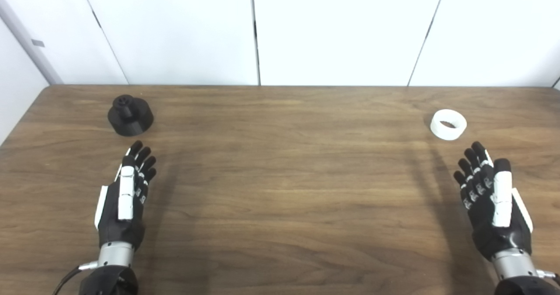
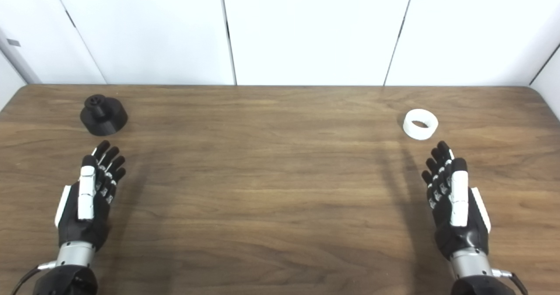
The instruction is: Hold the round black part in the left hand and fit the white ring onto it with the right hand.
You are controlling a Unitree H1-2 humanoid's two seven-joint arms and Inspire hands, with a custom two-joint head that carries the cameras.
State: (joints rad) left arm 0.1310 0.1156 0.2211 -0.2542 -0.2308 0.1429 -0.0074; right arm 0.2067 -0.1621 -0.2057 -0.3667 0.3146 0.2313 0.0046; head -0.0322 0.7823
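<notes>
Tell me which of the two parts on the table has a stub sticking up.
The round black part, far left; the white ring is hollow.

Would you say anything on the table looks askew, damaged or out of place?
Nothing stands out. The round black part and the white ring sit apart, untouched, with the left hand and right hand open.

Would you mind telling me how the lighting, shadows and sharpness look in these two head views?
Left eye view: soft, even light; the white wall is near blown out; faint shadows stretch along the table beside each robot hand, left and right. Right eye view: the same; black part and ring look slightly soft, with little surface detail.
</notes>
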